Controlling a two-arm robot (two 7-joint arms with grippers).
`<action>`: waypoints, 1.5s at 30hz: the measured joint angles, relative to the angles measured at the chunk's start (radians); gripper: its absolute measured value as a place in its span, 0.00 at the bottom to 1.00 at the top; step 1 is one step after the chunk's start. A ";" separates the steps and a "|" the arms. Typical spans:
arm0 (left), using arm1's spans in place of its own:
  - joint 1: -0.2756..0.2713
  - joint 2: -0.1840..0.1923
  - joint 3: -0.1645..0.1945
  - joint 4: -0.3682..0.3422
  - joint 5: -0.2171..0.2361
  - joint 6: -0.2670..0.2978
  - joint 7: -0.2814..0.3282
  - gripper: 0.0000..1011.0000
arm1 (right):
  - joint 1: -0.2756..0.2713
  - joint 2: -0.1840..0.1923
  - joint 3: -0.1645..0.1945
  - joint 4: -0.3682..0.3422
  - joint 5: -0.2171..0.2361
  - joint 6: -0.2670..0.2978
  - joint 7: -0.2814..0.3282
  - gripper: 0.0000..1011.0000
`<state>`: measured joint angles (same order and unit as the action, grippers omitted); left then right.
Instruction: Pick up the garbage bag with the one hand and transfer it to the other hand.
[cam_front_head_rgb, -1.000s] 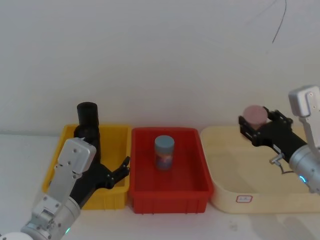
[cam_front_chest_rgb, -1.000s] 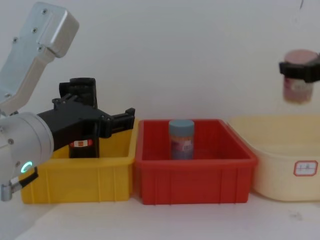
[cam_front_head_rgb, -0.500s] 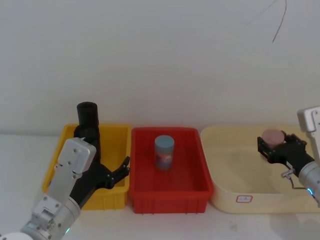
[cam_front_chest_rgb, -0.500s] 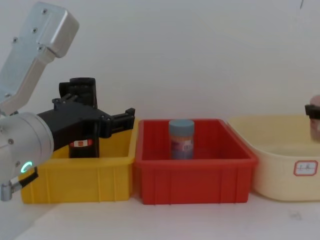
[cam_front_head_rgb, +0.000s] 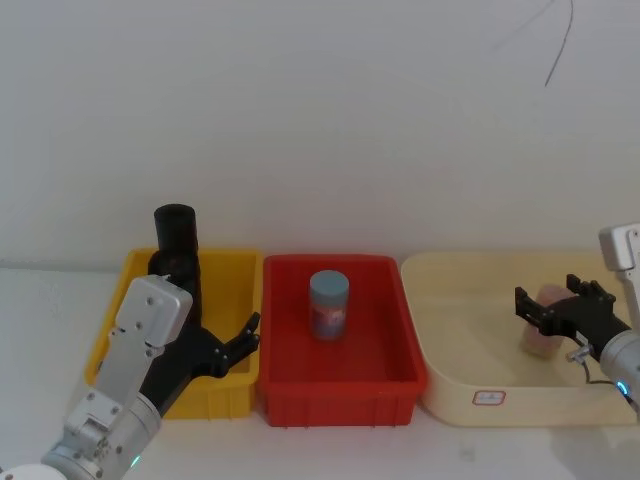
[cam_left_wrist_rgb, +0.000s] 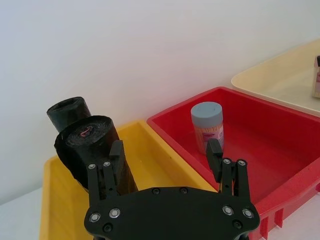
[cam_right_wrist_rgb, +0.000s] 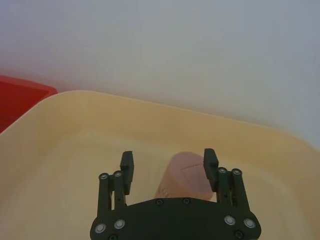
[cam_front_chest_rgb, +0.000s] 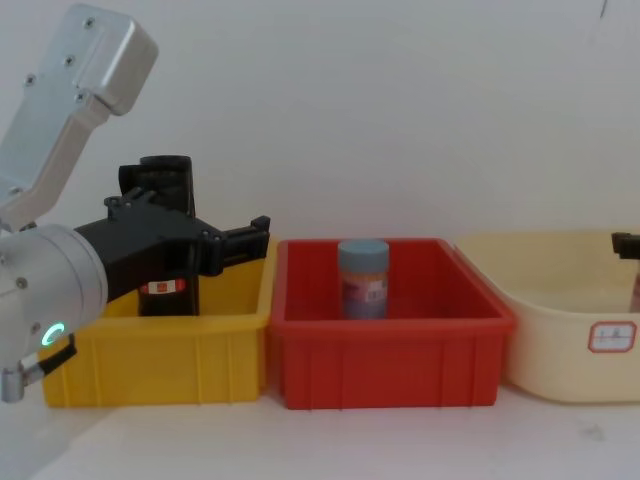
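Black and upright in the yellow bin (cam_front_chest_rgb: 150, 350), the garbage bag (cam_front_chest_rgb: 165, 290) stands just left of the left tool (cam_left_wrist_rgb: 165, 150), outside its wide-spread jaws; the right tool (cam_right_wrist_rgb: 168, 157), spread about a pink pot (cam_right_wrist_rgb: 187, 175), is well apart

Left gripper (cam_left_wrist_rgb: 165, 150) is reaching forward off its bent silver arm, fingers spread wide. Right gripper (cam_right_wrist_rgb: 168, 160) is sitting low out front, fingers parted too.

Garbage bag (cam_front_chest_rgb: 163, 287) — black banded roll, upright in yellow bin (cam_front_chest_rgb: 150, 350).
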<state>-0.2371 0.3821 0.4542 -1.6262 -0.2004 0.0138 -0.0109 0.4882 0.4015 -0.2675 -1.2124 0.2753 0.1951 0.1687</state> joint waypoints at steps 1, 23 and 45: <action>0.000 0.000 0.000 0.000 0.000 0.000 0.000 0.99 | 0.000 -0.001 0.001 0.001 0.000 0.000 0.000 0.86; -0.012 -0.005 -0.003 -0.019 0.000 0.006 -0.004 0.99 | 0.005 -0.005 0.007 0.021 0.005 0.006 0.008 0.99; -0.034 -0.034 0.020 -0.153 -0.019 0.056 -0.071 0.99 | 0.006 -0.006 0.008 0.025 0.006 0.006 0.010 0.99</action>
<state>-0.2713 0.3479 0.4744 -1.7792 -0.2195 0.0695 -0.0823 0.4937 0.3954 -0.2597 -1.1875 0.2809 0.2016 0.1785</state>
